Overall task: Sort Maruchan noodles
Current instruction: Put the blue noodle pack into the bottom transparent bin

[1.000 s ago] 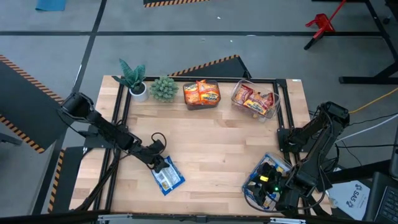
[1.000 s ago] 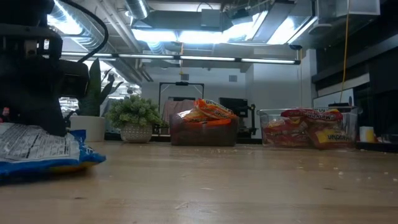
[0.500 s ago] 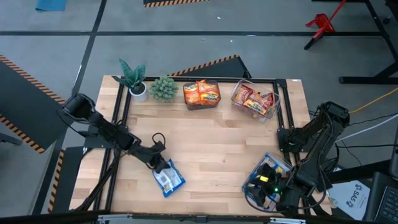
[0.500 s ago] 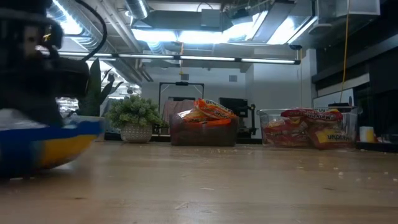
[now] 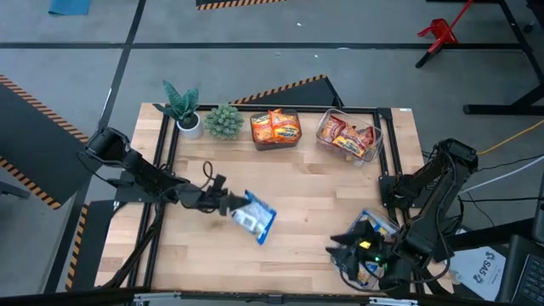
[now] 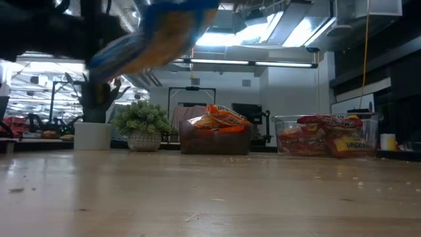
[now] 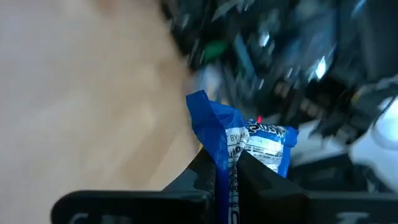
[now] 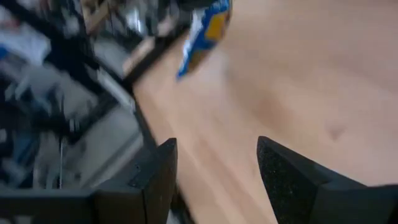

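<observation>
A blue-and-white Maruchan noodle packet (image 5: pixel 256 218) hangs in the air over the table's middle, and my left gripper (image 5: pixel 231 205) is shut on it. The low view shows it blurred and high above the table top (image 6: pixel 152 31). My right gripper (image 5: pixel 341 247) stands open at the near right, beside a clear bin (image 5: pixel 380 228) of blue packets, with nothing between its fingers (image 8: pixel 155 177). At the far edge one bin holds orange packets (image 5: pixel 274 127) and another red-brown packets (image 5: pixel 348 136). My left gripper pinches the packet between its two fingers (image 7: pixel 208 177) at the packet's end nearest the arm (image 7: pixel 227 163). The fingers come nearly level from the table's left. The packet stands edge-on between them, juts out beyond them toward the right, and is lifted clear of the table.
Two small potted plants (image 5: pixel 183 106) (image 5: pixel 223 121) stand at the far left. Bare wood (image 5: pixel 306 191) spreads between the far bins and the near-right bin. The black table frame (image 5: pixel 161 170) runs along the left side.
My left gripper has shut on the blue packet that lay near the table's near left. It has tipped up from pointing down to nearly level, risen and swung toward the right. The packet has left the table and now hangs clear. My right gripper has risen a little and turned.
</observation>
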`<state>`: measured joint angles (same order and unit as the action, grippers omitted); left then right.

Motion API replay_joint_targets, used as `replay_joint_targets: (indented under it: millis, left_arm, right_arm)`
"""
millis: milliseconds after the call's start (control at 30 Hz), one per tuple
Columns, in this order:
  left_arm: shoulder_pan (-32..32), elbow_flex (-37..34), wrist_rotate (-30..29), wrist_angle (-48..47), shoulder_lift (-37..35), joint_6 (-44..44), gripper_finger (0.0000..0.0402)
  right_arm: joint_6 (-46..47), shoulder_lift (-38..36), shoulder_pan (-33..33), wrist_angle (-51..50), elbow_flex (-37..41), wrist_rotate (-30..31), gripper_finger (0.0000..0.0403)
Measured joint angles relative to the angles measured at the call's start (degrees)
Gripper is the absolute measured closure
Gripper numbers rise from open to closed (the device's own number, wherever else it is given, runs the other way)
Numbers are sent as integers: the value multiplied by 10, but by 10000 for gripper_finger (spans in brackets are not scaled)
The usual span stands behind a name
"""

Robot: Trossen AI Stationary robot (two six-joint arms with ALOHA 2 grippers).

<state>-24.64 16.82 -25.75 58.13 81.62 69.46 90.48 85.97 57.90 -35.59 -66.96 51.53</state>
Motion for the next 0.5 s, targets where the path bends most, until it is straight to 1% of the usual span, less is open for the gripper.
replay_joint_targets:
  millis: [100,200,267,333,500]
  left_arm:
    - [14,14,-39,33,0,-40,386]
    - [25,47,-57,31,0,-84,386]
    - [32,80,-61,14,-1,-119,386]
    - [39,114,-65,-19,-1,-154,386]
    - [54,195,-66,-113,-1,-204,386]
  right_arm:
    - [-1,0,-16,7,-2,64,196]
    - [-25,0,-46,15,-2,90,196]
    - [-66,0,-71,24,-2,85,196]
    - [-120,0,-98,45,-2,63,196]
    - [-303,0,-164,151,-2,3,196]
